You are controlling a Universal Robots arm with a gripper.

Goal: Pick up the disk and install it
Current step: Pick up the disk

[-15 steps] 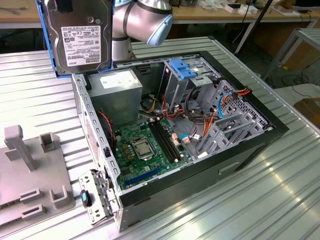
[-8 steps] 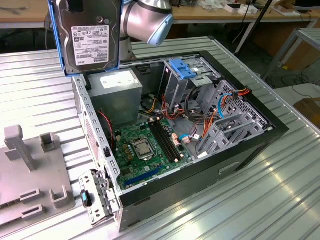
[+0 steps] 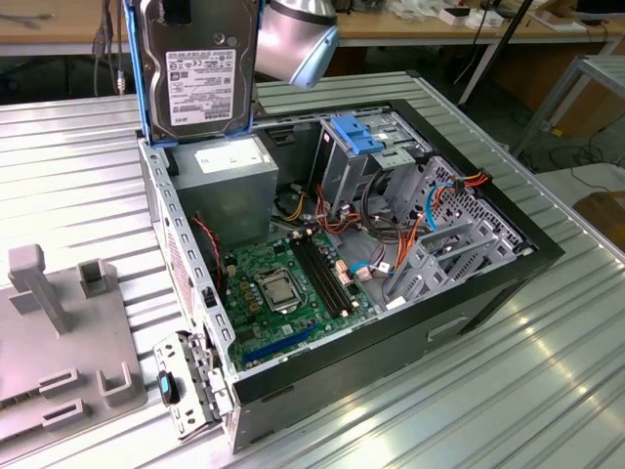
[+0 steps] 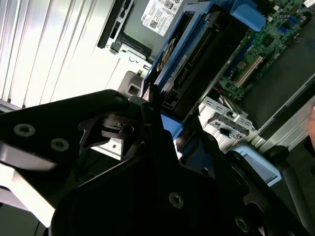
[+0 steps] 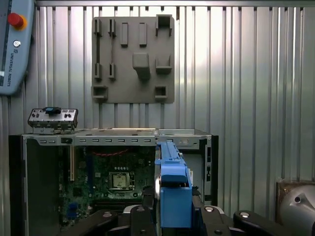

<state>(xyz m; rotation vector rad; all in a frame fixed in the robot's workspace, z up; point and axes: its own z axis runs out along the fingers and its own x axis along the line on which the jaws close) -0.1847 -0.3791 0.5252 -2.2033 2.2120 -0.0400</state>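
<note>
Ribbed metal table (image 3: pixel 547 391) carries an open black-and-grey computer case (image 3: pixel 410 332), green motherboard (image 3: pixel 283 283) exposed. At the exterior view's upper left, the dark hard disk in its bright blue carrier (image 3: pixel 200 73) hangs upright above the grey power-supply box (image 3: pixel 234 186), with the black gripper (image 5: pixel 173 202) clamped on it.

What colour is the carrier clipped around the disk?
Bright blue; the disk shows it best in the first wrist view.

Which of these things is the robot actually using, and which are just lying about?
In the job: the disk, held in the gripper; the open computer case below it.
Lying about: grey fixture plate; teach pendant.
</note>
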